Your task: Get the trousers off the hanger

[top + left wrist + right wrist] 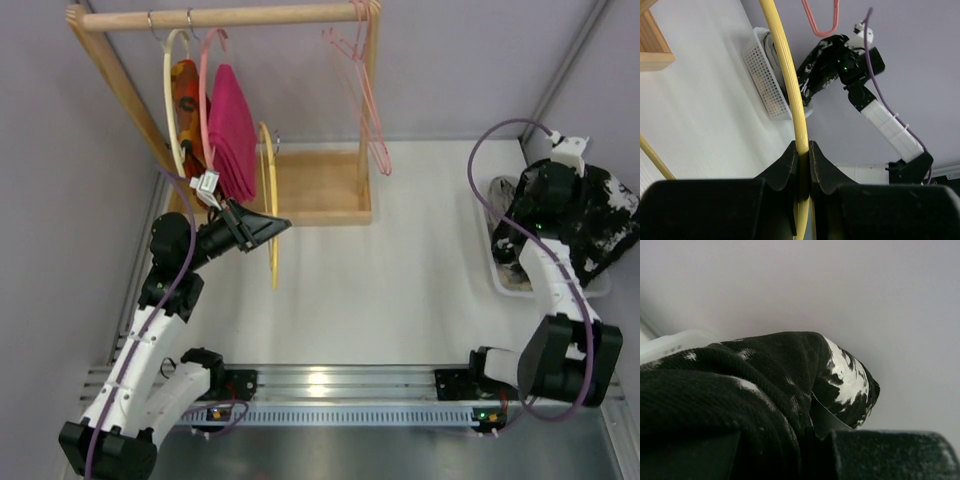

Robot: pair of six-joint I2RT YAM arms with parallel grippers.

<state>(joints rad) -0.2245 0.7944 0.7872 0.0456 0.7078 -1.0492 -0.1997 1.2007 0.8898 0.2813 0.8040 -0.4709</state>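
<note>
**Trousers and hanger apart, one in each end effector.**
We see the left end effector [803, 150] clamped shut on the bare yellow hanger [786, 60] at 10 o'clock, near the wooden rack [320, 190]. The right end effector [545, 200] is closed on the trousers [603, 215] at 3 o'clock. They drape over the white basket [500, 275], well apart from the hanger.

left arm [140, 340] forward, jaws pinched | right arm [550, 275] far right, jaws pinched

Pale lilac walls [470, 60]; white tabletop [400, 300]; wooden clothes rack [260, 16] back left; white mesh basket [767, 85] far right
</note>
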